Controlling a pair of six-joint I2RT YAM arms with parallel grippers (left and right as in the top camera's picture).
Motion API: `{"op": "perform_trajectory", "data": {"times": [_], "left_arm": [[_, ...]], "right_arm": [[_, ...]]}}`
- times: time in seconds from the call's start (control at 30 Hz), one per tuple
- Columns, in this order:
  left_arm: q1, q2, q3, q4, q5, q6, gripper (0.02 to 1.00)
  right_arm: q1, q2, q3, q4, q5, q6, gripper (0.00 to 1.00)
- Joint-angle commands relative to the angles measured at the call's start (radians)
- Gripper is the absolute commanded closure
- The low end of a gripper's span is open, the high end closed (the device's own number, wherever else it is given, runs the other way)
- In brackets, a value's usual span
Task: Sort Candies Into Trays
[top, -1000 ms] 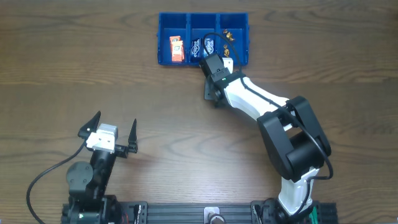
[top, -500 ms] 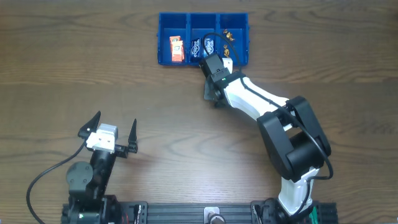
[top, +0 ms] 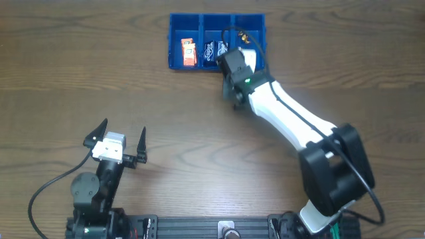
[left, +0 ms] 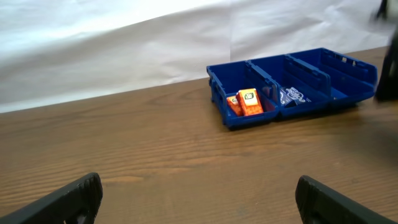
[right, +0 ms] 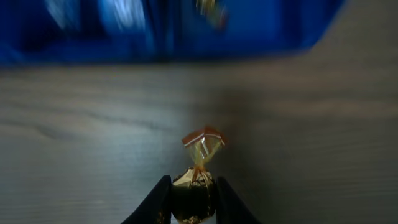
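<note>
right now your right gripper (right: 191, 190) is pinched shut on a gold-wrapped candy (right: 201, 144). the twist of wrapper pokes out past the fingertips, so the grip sits on the candy's body and it should fall clean when you let go.

you hold it over bare table (top: 166, 113), just short of the near wall of the blue tray (top: 170, 41), which stands about midway along the table's far edge. the tray's left compartment holds two orange candies (top: 188, 52), the middle one blue-wrapped candies (top: 216, 49) and the right one gold candies (top: 243, 36). yours likely belongs in the right one.

you have the near wall to clear first, then the divider beside the middle compartment to stay off, so carry it high and release well inside the right walls.

your left gripper (top: 123, 127) is parked toward the table's near left corner, jaws spread wide and holding nothing. it is well apart from the tray, which leaves the whole middle of the table open for the right arm.
</note>
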Motion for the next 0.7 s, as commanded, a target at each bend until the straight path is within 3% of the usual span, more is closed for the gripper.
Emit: {"op": "perform_trajectory", "data": {"times": [0.03, 0.23, 0.37, 0.7], "left_arm": [[0.003, -0.006, -0.018, -0.041, 0.021, 0.006, 0.02], [0.003, -0.006, -0.018, -0.041, 0.021, 0.006, 0.02], [0.003, -0.006, -0.018, -0.041, 0.021, 0.006, 0.02], [0.003, -0.006, -0.018, -0.041, 0.021, 0.006, 0.02]], "right_arm": [[-0.04, -0.037, 0.264, -0.082, 0.155, -0.145, 0.801], [-0.109, 0.021, 0.425, -0.101, 0.145, -0.194, 0.801], [-0.143, 0.071, 0.432, -0.097, 0.081, -0.195, 0.805], [-0.18, 0.225, 0.432, -0.089, 0.074, -0.197, 0.812]]}}
